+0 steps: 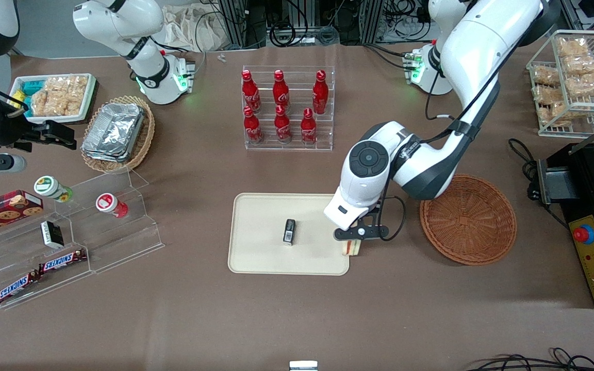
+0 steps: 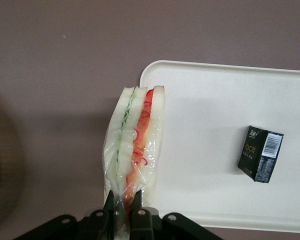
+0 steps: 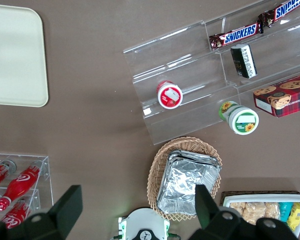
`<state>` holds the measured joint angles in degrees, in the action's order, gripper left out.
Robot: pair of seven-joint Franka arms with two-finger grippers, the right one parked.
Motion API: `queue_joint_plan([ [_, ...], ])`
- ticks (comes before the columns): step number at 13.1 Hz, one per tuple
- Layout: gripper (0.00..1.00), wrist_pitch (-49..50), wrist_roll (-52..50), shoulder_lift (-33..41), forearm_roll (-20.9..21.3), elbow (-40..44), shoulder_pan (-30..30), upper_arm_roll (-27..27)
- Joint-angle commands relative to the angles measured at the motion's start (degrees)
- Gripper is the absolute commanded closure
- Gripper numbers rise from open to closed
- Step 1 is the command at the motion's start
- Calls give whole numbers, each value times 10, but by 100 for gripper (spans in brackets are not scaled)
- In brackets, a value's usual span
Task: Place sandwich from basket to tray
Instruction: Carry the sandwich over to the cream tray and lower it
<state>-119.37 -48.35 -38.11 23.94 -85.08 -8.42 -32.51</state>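
Over the tray's (image 1: 261,242) edge nearest the basket (image 1: 468,220): gripper (image 2: 122,202), fingers closed on the top of the clear-wrapped sandwich (image 2: 135,140), which hangs cut edge down, partly above the tray rim, partly above the brown worktop (image 1: 410,309). On the tray: one small black box (image 2: 260,153). Basket holds nothing, well apart from the sandwich.
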Motion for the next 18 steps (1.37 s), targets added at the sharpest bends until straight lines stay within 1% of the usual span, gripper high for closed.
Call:
queue_joint_plan([
  [1,100,-37,-7,-49,10,21,-12,-1],
  [5,99,-56,-7,-67,15,14,-23,0],
  [7,91,-57,-7,-69,16,13,-23,2],
  [9,55,-54,-10,-67,16,13,-22,1],
  [10,31,-53,-14,-68,15,13,-22,2],
  [11,14,-53,-23,-68,15,13,-23,2],
  [12,4,-53,-29,-68,16,13,-23,2],
  [13,2,-53,-30,-69,16,12,-24,2],
  [15,2,-49,-32,-67,16,12,-25,2],
  [18,1,3,-41,-45,16,13,-20,1],
])
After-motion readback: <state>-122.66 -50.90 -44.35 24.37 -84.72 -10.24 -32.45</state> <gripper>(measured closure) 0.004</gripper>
